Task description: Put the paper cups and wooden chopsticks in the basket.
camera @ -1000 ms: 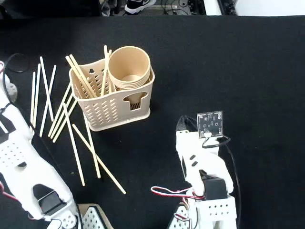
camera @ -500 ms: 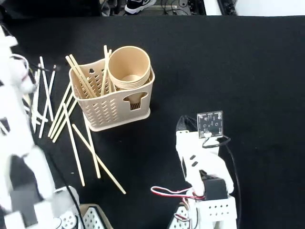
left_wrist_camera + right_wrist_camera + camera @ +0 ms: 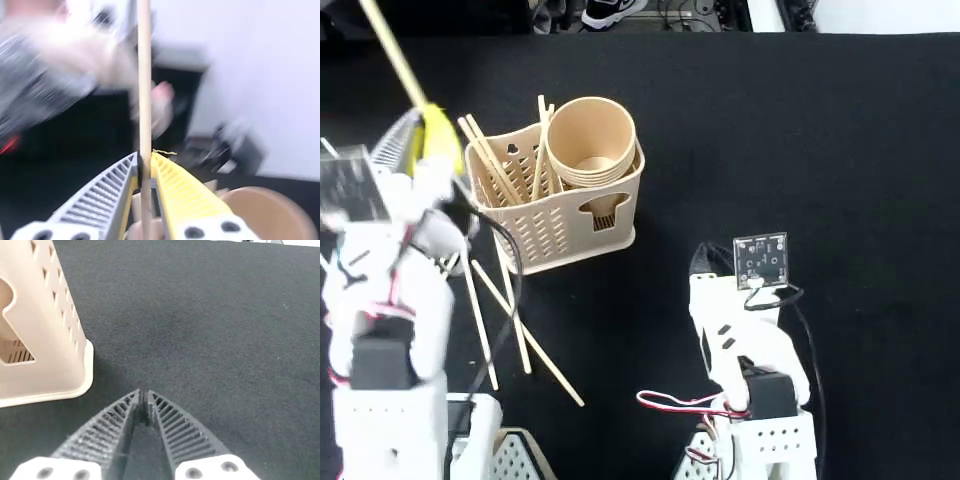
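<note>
Now the left claw (image 3: 144, 159), clamped on a chopstick (image 3: 144, 75), should centre over the basket (image 3: 565, 238) before releasing; right claw (image 3: 144, 396) sits together.

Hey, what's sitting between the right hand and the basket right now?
Nothing. In the right wrist view, the stretch of black table from the right hand to the basket is bare.

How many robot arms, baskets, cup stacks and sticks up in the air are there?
Arms: 2 (left arm, right arm)
Basket: 1
Cup stack: 1
Stick held in the air: 1
Total: 5
</note>
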Action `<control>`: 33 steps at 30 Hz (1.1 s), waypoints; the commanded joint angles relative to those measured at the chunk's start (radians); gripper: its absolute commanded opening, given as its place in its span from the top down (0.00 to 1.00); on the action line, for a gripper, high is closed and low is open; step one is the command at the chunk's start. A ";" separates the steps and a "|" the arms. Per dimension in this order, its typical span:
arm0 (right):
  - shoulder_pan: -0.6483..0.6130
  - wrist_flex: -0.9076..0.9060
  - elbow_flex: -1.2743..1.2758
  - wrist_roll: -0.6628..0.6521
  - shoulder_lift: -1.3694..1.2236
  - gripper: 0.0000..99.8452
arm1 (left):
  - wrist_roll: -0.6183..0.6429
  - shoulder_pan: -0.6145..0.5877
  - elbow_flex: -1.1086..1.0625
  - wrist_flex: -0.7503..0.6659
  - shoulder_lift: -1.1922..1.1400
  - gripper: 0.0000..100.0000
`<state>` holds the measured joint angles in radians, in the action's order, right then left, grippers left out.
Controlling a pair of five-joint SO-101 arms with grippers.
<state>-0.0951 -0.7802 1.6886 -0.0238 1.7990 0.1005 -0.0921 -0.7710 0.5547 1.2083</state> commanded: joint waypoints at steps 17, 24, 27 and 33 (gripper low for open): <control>0.011 -0.002 -0.004 -0.011 0.073 0.98 | 0.021 0.153 -0.297 -0.011 0.176 0.81; 0.011 -0.002 -0.004 -0.011 0.073 0.98 | 0.021 -0.119 0.038 0.261 0.126 0.81; 0.011 -0.002 -0.004 -0.011 0.073 0.98 | 0.020 -0.286 0.171 0.377 -0.003 0.81; 0.011 -0.002 -0.004 -0.011 0.073 0.98 | 0.020 -0.538 0.329 0.442 -0.404 0.81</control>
<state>-0.0951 -0.7802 1.6886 -0.0238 1.7990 0.1143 -0.4757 -0.5685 0.9735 1.0579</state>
